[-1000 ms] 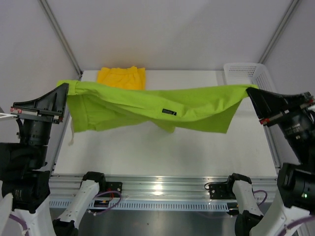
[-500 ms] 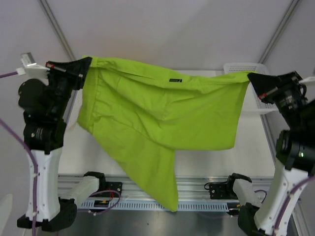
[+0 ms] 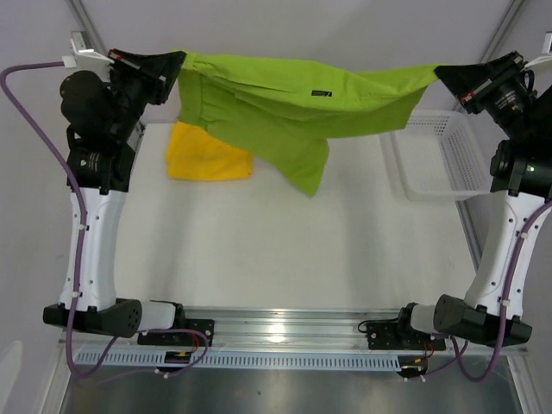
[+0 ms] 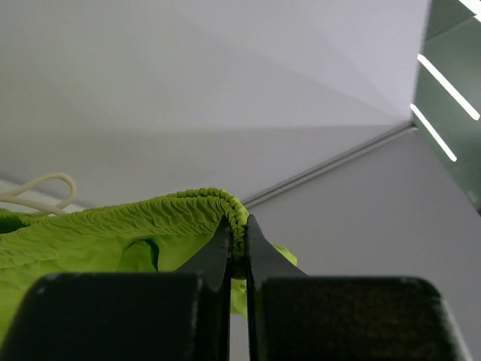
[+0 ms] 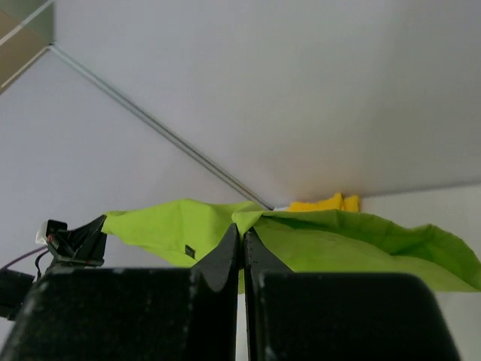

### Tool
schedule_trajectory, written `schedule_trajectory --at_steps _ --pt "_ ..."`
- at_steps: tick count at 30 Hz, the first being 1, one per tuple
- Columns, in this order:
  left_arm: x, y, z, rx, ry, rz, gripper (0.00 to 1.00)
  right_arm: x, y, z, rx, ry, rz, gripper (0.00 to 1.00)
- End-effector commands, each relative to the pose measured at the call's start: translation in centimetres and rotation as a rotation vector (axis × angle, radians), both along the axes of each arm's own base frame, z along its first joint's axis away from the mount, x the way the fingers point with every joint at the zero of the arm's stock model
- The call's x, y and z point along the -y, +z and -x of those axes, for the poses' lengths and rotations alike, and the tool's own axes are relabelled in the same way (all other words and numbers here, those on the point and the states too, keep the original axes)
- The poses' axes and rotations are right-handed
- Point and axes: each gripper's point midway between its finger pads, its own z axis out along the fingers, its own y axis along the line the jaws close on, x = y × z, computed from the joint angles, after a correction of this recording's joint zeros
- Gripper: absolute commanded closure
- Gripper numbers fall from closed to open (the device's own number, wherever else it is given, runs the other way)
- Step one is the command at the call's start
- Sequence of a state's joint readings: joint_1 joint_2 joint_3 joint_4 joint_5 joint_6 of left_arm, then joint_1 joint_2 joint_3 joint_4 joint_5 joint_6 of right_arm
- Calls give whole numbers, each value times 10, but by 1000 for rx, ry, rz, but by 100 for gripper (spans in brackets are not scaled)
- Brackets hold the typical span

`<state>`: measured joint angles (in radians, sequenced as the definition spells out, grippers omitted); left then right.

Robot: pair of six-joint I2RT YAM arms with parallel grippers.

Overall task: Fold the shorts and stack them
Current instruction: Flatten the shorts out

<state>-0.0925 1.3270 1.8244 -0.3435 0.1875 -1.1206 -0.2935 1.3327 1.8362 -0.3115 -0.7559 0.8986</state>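
Top view: lime green shorts [image 3: 285, 103] stretched in the air between the two raised arms, well above the white table [image 3: 285, 250]. Left gripper [image 3: 178, 62] pinched tight on the gathered waistband at upper left. Right gripper [image 3: 440, 73] pinched tight on the opposite end of the cloth at upper right; which part of the garment is caught there cannot be told. Upper edge of the cloth nearly level from one grip to the other. One leg hanging in a point below the middle, clear of the table. Small dark logo [image 3: 322, 92] facing the camera near the upper edge, right of centre.

Yellow shorts [image 3: 209, 153] lying folded flat on the table at far left, partly hidden in this view by the hanging green cloth. White mesh basket [image 3: 435, 159] at the right edge of the table, below the right grip.

Left wrist view: black fingers [image 4: 218, 252] closed to a sliver on the ruched elastic, with green cloth bulging over the tips. Loop of white drawstring [image 4: 41, 188] at the left.

Right wrist view: fingers [image 5: 225, 252] closed on a thin fold of green fabric, with the cloth spreading away towards the far left gripper. A sliver of yellow beyond, on the table.
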Motion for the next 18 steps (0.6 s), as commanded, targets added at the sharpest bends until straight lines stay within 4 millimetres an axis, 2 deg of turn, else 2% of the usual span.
schedule_trajectory --at_steps 1,2,3,4,5,6,7,8,9,10,11,13,14,15,16,17,18 --pt "3 90 68 311 -67 15 100 -27 74 70 295 65 103 100" --pt "3 90 72 314 -66 11 100 -28 74 76 305 68 113 100" --pt "1 96 90 345 -63 4 100 -30 74 82 317 66 124 100" --pt "1 89 92 337 -65 1 100 -30 67 83 301 67 121 100" --pt "1 88 108 349 -74 4 100 -35 71 101 329 67 134 100" --pt "1 78 110 335 -75 6 100 -38 69 108 337 67 141 100" --pt "1 79 119 352 -79 10 100 -39 63 111 327 65 140 100" --pt "2 70 123 340 -86 10 100 -46 65 133 351 61 150 100" --pt "0 70 142 360 -85 16 100 -48 65 144 365 56 164 100" --pt "-1 68 150 360 -82 17 100 -51 63 153 374 47 172 100" --pt "-2 59 152 343 -78 19 100 -57 64 177 390 33 182 100" --pt "-6 62 181 362 -71 19 100 -60 68 198 432 -11 217 100" --pt "-8 63 189 365 -58 19 100 -65 71 219 447 -28 231 100" --pt "-9 59 194 343 -54 20 100 -64 74 227 459 -63 236 100" --pt "-12 62 208 359 -46 22 100 -64 71 233 444 -79 250 100" --pt "-14 65 216 367 -37 21 100 -67 81 249 484 -96 264 100" --pt "-15 64 221 352 -33 21 100 -66 86 256 499 -121 266 100"
